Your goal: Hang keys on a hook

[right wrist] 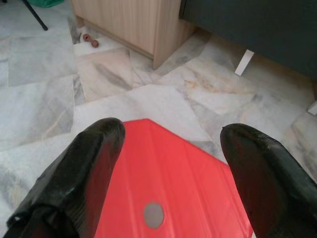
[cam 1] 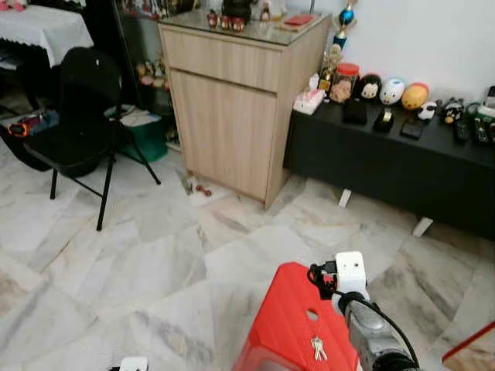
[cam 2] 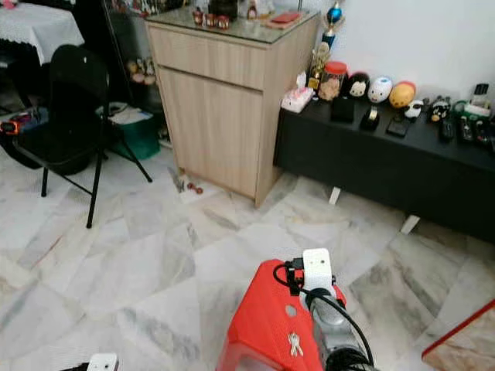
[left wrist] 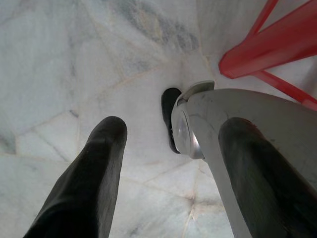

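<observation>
Right gripper (right wrist: 171, 163) spread wide, empty, above red stool (right wrist: 168, 178)

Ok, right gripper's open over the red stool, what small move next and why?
Probably ease the right gripper back and down toward the keys. They lie on the red stool near its hole, closer to the robot than the open fingers, which point past them at the stool's far edge.

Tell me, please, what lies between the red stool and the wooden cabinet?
Bare marble floor separates the red stool from the wooden cabinet, as the left eye view shows.
</observation>
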Controlling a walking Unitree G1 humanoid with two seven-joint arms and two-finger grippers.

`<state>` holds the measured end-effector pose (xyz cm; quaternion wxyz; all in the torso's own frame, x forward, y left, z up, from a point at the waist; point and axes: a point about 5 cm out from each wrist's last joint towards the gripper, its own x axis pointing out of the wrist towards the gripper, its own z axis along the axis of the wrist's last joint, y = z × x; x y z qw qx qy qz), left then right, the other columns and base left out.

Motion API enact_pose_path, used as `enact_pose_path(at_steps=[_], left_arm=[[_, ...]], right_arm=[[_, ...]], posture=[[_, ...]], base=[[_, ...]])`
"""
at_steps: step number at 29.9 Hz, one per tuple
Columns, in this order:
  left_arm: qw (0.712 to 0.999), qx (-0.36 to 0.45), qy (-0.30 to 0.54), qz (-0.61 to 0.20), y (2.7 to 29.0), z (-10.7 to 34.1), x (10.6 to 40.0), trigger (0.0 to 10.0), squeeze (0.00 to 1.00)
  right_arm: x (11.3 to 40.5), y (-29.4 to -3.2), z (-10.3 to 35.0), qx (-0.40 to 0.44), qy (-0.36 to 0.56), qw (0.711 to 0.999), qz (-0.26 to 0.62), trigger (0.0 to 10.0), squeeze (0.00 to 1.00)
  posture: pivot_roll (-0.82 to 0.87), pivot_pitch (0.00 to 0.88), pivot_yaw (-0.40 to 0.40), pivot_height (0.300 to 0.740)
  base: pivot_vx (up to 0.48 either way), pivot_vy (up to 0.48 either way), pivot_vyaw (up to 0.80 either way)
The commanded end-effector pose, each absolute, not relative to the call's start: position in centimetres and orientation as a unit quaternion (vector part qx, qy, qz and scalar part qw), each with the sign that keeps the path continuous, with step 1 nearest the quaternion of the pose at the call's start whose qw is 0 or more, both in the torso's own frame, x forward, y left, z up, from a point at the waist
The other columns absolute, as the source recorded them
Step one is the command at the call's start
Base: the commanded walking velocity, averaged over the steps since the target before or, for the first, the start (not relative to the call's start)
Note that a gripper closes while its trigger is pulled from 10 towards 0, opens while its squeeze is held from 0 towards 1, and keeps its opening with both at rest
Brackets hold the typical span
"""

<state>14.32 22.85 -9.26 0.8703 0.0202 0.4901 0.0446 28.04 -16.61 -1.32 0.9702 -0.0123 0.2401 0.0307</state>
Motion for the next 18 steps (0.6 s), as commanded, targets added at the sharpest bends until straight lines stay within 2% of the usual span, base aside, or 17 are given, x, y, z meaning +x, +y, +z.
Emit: enact_pose_path(at_steps=[1, 11, 18], left_arm=[[0.864, 0.017, 0.502, 0.046, 22.71, -9.52, 13.80, 10.0, 0.00], [0.862, 0.017, 0.504, 0.044, 22.63, -9.57, 13.73, 10.0, 0.00], [0.862, 0.017, 0.504, 0.042, 22.46, -9.61, 13.73, 10.0, 0.00]], right_arm=[[28.33, -16.55, -1.17, -0.008, 0.243, 0.969, 0.032, 10.0, 0.00], [27.84, -16.31, -1.89, -0.014, 0.275, 0.960, 0.040, 10.0, 0.00], [27.78, -16.11, -1.92, -0.011, 0.274, 0.961, 0.045, 10.0, 0.00]], posture=[[0.04, 0.024, -0.066, 0.675], [0.04, 0.027, -0.067, 0.675], [0.04, 0.029, -0.063, 0.635]], base=[[0.000, 0.000, 0.00], [0.000, 0.000, 0.00], [0.000, 0.000, 0.00]])
